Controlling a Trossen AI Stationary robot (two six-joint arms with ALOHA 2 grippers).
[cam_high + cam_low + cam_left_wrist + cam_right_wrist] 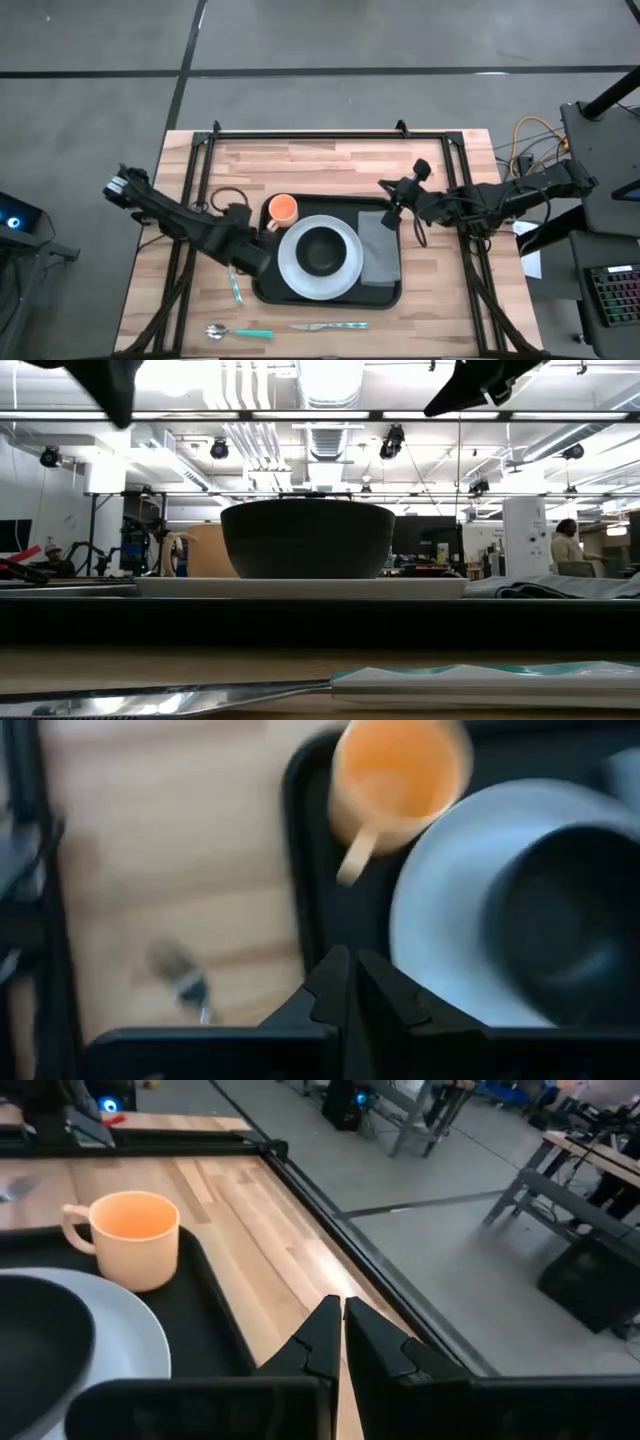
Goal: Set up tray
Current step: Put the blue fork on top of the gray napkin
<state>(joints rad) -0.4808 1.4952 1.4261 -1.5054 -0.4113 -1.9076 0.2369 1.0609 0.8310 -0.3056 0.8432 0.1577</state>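
Wooden tabletop (330,165) mid-frame; tray (270,290) centre with plate, bowl, cup, napkin. Left hand (258,258) clenched, empty, at tray's left rim; right hand (392,210) clenched. Next likely cutlery: open wide, descend squarely over handle.

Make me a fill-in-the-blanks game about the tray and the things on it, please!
1. The black bowl sits on the white ____.
2. The cup on the tray is colored ____.
3. The folded grey napkin lies on the tray beside the plate, on the side of the ____ arm.
4. The spoon and knife lie on the wooden ____, off the tray.

Missing words: plate; orange; right; table
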